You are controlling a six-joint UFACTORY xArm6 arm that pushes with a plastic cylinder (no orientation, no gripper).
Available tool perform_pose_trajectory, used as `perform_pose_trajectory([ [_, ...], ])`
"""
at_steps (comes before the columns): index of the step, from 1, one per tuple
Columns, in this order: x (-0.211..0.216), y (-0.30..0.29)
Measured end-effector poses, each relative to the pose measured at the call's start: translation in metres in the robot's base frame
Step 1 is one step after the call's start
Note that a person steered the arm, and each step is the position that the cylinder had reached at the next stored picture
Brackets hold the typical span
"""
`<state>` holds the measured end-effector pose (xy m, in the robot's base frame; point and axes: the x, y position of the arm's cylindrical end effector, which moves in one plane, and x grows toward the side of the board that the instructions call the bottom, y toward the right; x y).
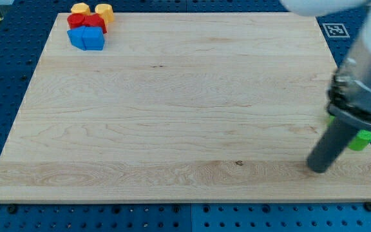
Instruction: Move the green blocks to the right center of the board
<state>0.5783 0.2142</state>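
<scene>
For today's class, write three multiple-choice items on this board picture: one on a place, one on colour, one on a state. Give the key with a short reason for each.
1. Where does the cluster of red, yellow and blue blocks sit?
A. the view's top left corner
B. the board's middle
C. the view's bottom left corner

2. What colour is the block showing beside the rod at the view's right edge?
A. blue
B. green
C. red

3. How does my tip stand?
A. lifted off beyond the board
B. pressed into the cluster
C. down on the board near its right edge

Key: A, the red blocks, yellow blocks and blue blocks are bunched at the board's top left. B, the green block peeks out behind the rod. C, my tip rests on the wood just left of the green block.
</scene>
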Motion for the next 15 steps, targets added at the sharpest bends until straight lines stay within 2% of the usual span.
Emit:
perform_pose_trajectory([
  [3, -0.013, 0.096],
  [4, -0.026, 0.095],
  [6, -0.016, 0.103],
  [10, -0.014, 0.062],
  [12, -0.041, 0.059],
  [13, -0.033, 0.059],
  [15, -0.020, 0.100],
])
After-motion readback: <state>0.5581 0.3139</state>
